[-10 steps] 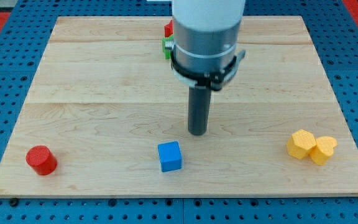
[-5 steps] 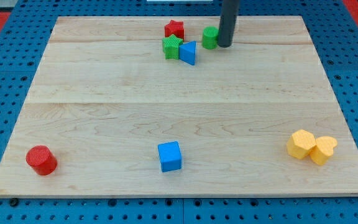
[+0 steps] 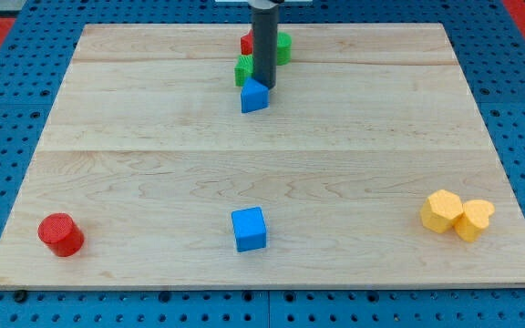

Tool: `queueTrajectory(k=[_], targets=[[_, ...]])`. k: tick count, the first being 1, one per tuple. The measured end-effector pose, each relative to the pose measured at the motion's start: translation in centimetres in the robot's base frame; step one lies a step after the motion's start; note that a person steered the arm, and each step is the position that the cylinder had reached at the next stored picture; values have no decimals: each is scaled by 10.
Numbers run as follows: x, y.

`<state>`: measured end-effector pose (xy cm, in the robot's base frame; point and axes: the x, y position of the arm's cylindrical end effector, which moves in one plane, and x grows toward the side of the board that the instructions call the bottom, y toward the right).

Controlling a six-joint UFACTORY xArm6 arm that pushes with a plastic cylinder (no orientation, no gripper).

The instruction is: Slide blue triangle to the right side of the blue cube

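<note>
The blue triangle (image 3: 254, 96) lies near the top middle of the wooden board (image 3: 153, 146). My tip (image 3: 263, 86) touches its upper right edge, just behind it. The blue cube (image 3: 249, 229) sits near the view's bottom, a little left of centre, far below the triangle. The rod rises straight up from the tip and hides part of the blocks behind it.
A green block (image 3: 243, 69), a red block (image 3: 247, 42) and another green block (image 3: 283, 46) cluster behind the rod at the top. A red cylinder (image 3: 60, 234) sits bottom left. Two yellow blocks (image 3: 442, 210) (image 3: 473, 219) touch at the bottom right.
My tip moved left from beside the green block to behind the blue triangle. The triangle slid down and slightly left, away from the cluster. The green block on the right shifted up and left.
</note>
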<state>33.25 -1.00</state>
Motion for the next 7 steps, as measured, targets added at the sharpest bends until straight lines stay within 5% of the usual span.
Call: queueTrajectory(k=[4,7], targets=[[79,-36],[91,-67]])
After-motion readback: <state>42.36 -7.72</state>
